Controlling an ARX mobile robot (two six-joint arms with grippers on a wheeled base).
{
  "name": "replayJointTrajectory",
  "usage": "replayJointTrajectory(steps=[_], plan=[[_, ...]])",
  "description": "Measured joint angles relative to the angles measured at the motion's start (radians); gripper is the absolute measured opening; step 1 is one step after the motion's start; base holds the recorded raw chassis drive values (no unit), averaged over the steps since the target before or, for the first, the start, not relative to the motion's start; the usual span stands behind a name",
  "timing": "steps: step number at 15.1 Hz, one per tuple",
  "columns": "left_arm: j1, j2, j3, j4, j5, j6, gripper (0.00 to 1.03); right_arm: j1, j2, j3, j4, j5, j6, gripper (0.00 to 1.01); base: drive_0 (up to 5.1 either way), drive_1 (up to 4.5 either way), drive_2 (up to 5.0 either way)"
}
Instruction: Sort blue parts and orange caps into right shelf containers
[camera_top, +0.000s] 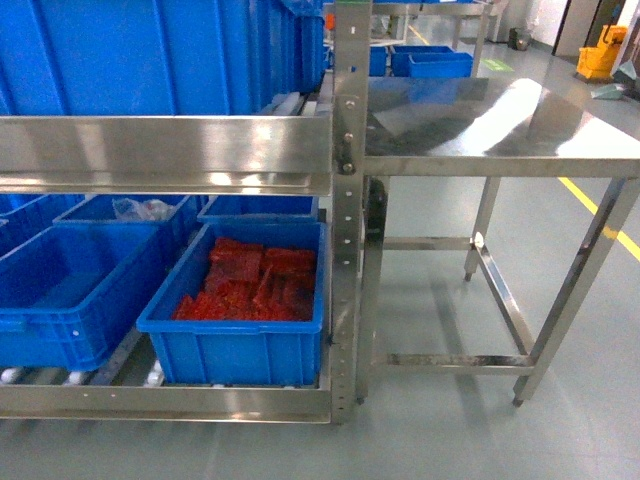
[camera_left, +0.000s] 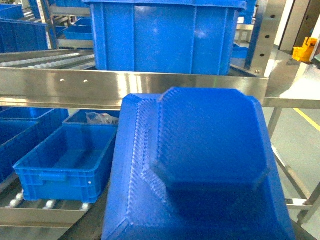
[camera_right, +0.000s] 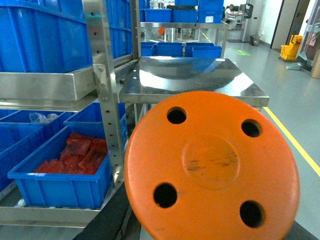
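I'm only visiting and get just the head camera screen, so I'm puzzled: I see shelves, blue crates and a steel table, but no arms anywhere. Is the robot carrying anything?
Observer: Something sits right at the left wrist camera, a blue part with a textured surface and cut corners. It fills about a third of that view.
Operator: And the other arm?
Observer: The right wrist camera shows an orange disc with four round holes, very close to the lens.
Operator: Can you see the claws gripping them?
Observer: No. Each piece blocks its camera's view of the claws, so the grip itself isn't visible.
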Motion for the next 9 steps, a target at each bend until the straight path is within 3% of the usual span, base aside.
replayJointTrajectory(steps=[9], plan=[[0.0, 0.0, 0.0, 0.0, 0.0, 0.0, 0.42, 0.0, 0.0, 0.0, 0.0, 0.0, 0.0, 0.42, -5.0, 1.97, 2.7]])
